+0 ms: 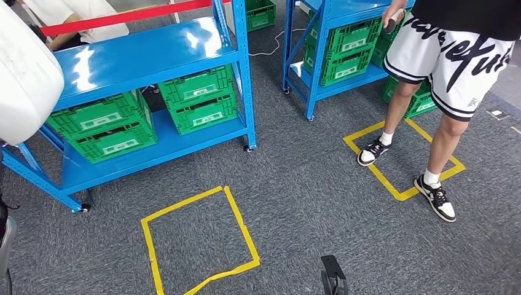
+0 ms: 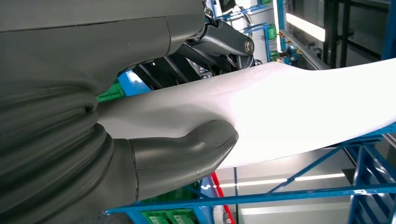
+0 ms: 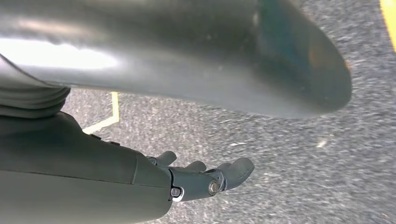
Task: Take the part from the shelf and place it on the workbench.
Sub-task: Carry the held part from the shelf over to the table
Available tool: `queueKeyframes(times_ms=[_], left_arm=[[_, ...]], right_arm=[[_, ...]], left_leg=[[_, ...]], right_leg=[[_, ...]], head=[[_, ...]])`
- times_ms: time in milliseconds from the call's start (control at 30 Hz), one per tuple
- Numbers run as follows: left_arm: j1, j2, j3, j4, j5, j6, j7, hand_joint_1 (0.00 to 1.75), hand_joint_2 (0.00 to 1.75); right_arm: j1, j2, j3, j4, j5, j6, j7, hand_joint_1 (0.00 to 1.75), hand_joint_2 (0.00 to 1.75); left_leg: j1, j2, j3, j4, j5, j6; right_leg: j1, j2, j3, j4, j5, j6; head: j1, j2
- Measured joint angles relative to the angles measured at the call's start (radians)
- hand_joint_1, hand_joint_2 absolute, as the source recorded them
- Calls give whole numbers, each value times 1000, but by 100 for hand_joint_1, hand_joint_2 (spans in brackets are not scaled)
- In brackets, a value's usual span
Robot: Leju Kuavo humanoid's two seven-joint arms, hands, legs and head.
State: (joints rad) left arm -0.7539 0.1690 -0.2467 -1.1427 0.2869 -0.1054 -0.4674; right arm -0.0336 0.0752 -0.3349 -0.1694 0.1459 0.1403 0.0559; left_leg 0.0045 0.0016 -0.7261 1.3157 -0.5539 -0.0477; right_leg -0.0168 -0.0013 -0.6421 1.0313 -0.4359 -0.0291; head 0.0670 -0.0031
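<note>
The part is a large, smooth white curved panel [image 2: 289,107]. My left hand [image 2: 116,154] grips it, with the thick grey thumb [image 2: 191,151] pressed on one face and the darker fingers [image 2: 224,44] on the other. In the head view the same white part [image 1: 24,80] bulges in at the upper left, in front of the blue shelf [image 1: 147,55]. My right hand [image 3: 205,179] hangs over the grey carpet with its fingers apart and nothing in them.
Two blue shelf units stand ahead, holding green crates [image 1: 196,98] and more green crates [image 1: 350,52]. A person in white shorts [image 1: 442,61] stands at the right with one foot in a yellow tape square [image 1: 402,193]. Another yellow tape square [image 1: 196,239] marks the carpet near me.
</note>
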Motion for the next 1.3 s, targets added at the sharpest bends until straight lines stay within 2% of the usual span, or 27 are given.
queueKeyframes(times_ms=[67,133,200,267,300,367,433,467,500,533,567,600,667,700,767,800,867,933,967,1000,1033,1067,1100,1133,1200,1233,1300], left_arm=[[3,7,0,-1,4,-1,-2,175,175],[0,13,0,-7,7,-2,-3,175,175],[-5,18,1,-11,10,-4,-5,175,175],[-7,20,1,-9,13,-4,-6,175,175],[-7,21,1,-8,13,-4,-6,175,175],[-5,22,1,-5,15,-4,-6,175,175],[-1,27,1,-5,20,-4,-8,175,175],[3,30,1,-5,22,-4,-9,175,175],[8,33,1,-5,24,-4,-10,175,175],[13,36,1,-6,24,-4,-11,175,175],[17,40,1,-6,25,-4,-12,175,175],[19,43,2,-8,26,-4,-12,175,175],[21,52,4,-15,29,-2,-15,175,175],[21,56,4,-19,31,-2,-17,175,175],[26,62,6,-21,33,0,-19,175,175],[32,64,6,-22,34,1,-19,175,175],[42,71,8,-24,35,5,-23,175,175],[50,74,12,-29,36,12,-35,175,175],[55,75,13,-32,36,15,-43,175,175],[61,75,14,-34,36,17,-51,175,175],[66,75,14,-35,36,20,-56,175,175],[70,75,15,-38,36,21,-61,175,175],[72,75,16,-41,36,23,-64,175,175],[73,75,18,-45,36,23,-66,175,175],[72,76,22,-54,36,25,-70,175,175],[72,76,24,-56,36,27,-71,175,175],[73,76,27,-58,36,29,-72,175,175]], right_arm=[[0,0,0,0,3,2,1,0,0],[-1,0,1,0,6,3,2,0,0],[-1,0,1,0,10,4,1,0,0],[0,0,2,0,12,4,1,0,0],[0,-1,2,0,12,4,1,0,0],[1,-1,3,0,15,5,0,0,0],[1,-1,6,0,21,7,-1,0,0],[1,-1,8,0,23,8,-1,0,0],[0,-2,9,0,25,8,-1,0,0],[0,-2,10,0,26,9,-1,0,0],[-1,-2,11,0,27,10,-1,0,0],[-2,-2,12,0,28,10,-1,0,0],[-5,-2,13,-1,30,11,-1,0,0],[-7,-2,14,-1,32,11,-1,0,0],[-5,-2,16,-1,33,12,0,0,0],[-3,-1,18,-1,34,12,0,0,0],[-2,-1,18,-1,35,12,2,0,0],[-2,-1,18,-1,37,12,2,0,0],[-1,-1,18,-1,38,13,2,0,0],[-1,-1,19,-1,39,14,2,0,0],[-1,-1,19,-1,40,16,2,0,0],[-1,-1,19,-1,41,18,2,0,0],[-1,-1,19,-1,41,20,1,0,0],[-1,0,19,-1,41,22,0,0,0],[-1,0,20,-1,41,28,-2,0,0],[-1,0,20,-1,41,31,-3,0,0],[-1,-1,20,-1,42,36,-4,0,0]], left_leg=[[-1,0,81,-67,48,7],[-5,-1,198,-215,30,19],[-12,-2,253,-307,-4,31],[-14,0,241,-319,11,46],[-12,2,231,-321,25,54],[-7,6,204,-326,57,68],[-8,6,166,-324,89,72],[-9,6,144,-322,104,72],[-9,6,121,-319,121,72],[-10,6,100,-316,135,70],[-10,6,80,-312,148,68],[-11,6,62,-307,160,64],[-14,7,38,-297,181,55],[-14,8,32,-296,192,49],[-13,9,29,-303,215,38],[-11,8,25,-301,210,32],[-7,4,3,-250,142,19],[-2,3,-28,-125,42,7],[-1,3,-38,-60,21,3],[0,3,-38,-16,24,1],[0,3,-23,-2,46,1],[1,3,9,-26,74,3],[1,4,60,-86,90,7],[-2,8,120,-164,86,12],[-8,14,203,-291,51,25],[-12,14,214,-316,39,32],[-12,7,208,-325,45,49]], right_leg=[[0,0,-32,2,27,4],[2,0,-51,2,50,13],[1,0,-55,-5,75,26],[-2,1,-56,-16,96,40],[-2,2,-63,-10,82,45],[-3,4,-90,58,-2,51],[-2,4,-120,193,-106,54],[-1,4,-126,254,-125,55],[1,4,-118,293,-119,54],[2,4,-95,297,-94,52],[3,4,-55,267,-69,48],[6,4,7,204,-64,43],[12,4,123,54,-105,32],[15,4,154,4,-125,28],[17,2,153,-20,-124,19],[16,0,144,-22,-112,11],[11,-4,120,-25,-87,-2],[10,-4,89,-25,-64,-6],[10,-5,75,-25,-52,-5],[10,-6,60,-24,-40,-3],[10,-7,48,-23,-29,-1],[10,-8,36,-23,-19,1],[10,-10,27,-22,-10,4],[11,-11,20,-21,-3,7],[12,-16,12,-18,9,17],[12,-20,10,-19,14,24],[9,-26,7,-16,18,37]], head=[[0,0],[1,0],[0,0],[-3,0],[-5,0],[-5,0],[-4,0],[-4,0],[-4,0],[-4,0],[-4,0],[-3,0],[-2,0],[-1,0],[0,0],[0,0],[-4,0],[-8,0],[-9,0],[-9,0],[-9,0],[-8,0],[-8,0],[-8,0],[-8,0],[-8,0],[-8,0]])
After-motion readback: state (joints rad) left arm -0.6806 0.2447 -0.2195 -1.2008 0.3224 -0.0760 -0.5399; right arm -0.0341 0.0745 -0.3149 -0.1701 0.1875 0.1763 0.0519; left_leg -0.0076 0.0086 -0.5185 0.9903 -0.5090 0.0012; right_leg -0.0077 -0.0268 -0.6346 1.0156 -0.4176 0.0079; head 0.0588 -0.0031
